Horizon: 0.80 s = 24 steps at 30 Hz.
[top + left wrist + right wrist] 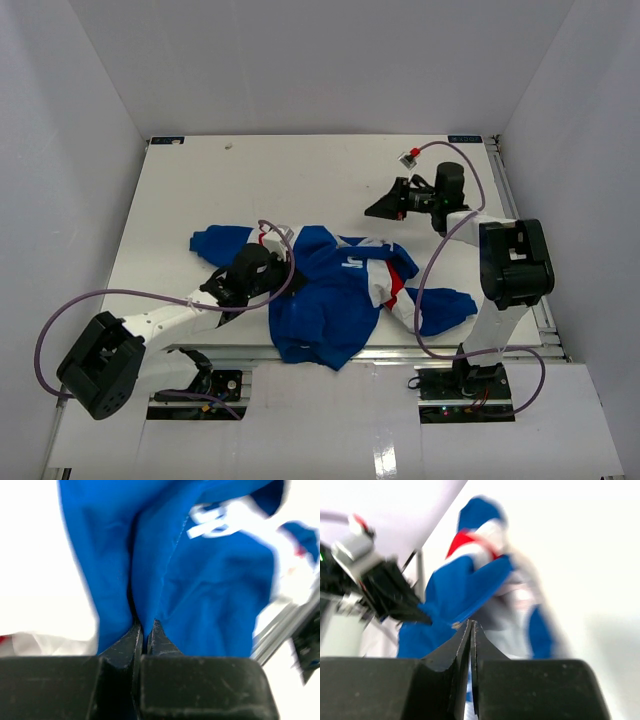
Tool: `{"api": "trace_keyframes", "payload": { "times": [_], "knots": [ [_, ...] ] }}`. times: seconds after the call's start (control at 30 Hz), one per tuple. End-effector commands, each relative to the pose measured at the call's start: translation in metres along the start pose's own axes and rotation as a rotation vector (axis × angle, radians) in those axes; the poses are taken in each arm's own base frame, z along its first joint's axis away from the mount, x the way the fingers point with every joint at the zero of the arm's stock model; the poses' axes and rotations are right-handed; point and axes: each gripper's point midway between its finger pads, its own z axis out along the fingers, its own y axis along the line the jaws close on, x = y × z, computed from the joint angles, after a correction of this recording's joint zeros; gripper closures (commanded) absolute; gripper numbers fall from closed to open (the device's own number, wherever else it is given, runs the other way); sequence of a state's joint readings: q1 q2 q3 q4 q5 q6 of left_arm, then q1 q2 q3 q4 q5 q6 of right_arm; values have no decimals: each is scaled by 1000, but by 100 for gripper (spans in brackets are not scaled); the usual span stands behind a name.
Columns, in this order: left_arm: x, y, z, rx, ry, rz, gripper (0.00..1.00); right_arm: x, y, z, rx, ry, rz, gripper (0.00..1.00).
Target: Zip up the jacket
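The jacket (330, 300) lies rumpled on the tabletop (300, 180) near the front edge, and no closed zip shows. The left tool (145, 626) is closed, seemingly pinching a blue fold. The right tool (376, 210), closed and empty, hangs well apart. The zipping seems barely begun.

The top external view looks steeply down from high behind the near edge and takes in the whole white worktop (200, 190) from far off. The left wrist view looks low along its own fingers (122, 647), hard up against the blue cloth of the jacket (320, 300), which fills most of the blurred picture. The right wrist view looks along its own fingers (452, 647) from farther back, and the jacket is the part of the scene that all three views share.
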State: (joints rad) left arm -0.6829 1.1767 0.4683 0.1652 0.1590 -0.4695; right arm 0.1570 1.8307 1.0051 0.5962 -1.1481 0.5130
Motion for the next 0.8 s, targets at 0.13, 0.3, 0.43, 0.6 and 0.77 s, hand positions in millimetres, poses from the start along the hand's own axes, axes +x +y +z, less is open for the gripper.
{"api": "trace_keyframes", "payload": {
  "times": [0.13,0.3,0.43,0.6,0.77],
  "knots": [
    [23,14,-12,-61,75,-26,100,-55,-16,-17,92,-146,-113,92],
    [21,20,-12,-100,73,-26,77,-46,-18,-6,137,-103,-124,89],
    [7,26,-12,-159,51,-20,41,-12,-22,4,257,-36,-113,81],
    [-53,2,-15,-133,-71,-2,32,35,-16,25,396,32,-137,75],
    [-70,-6,6,-126,-26,51,32,90,-9,21,502,13,-100,78]
  ]
}}
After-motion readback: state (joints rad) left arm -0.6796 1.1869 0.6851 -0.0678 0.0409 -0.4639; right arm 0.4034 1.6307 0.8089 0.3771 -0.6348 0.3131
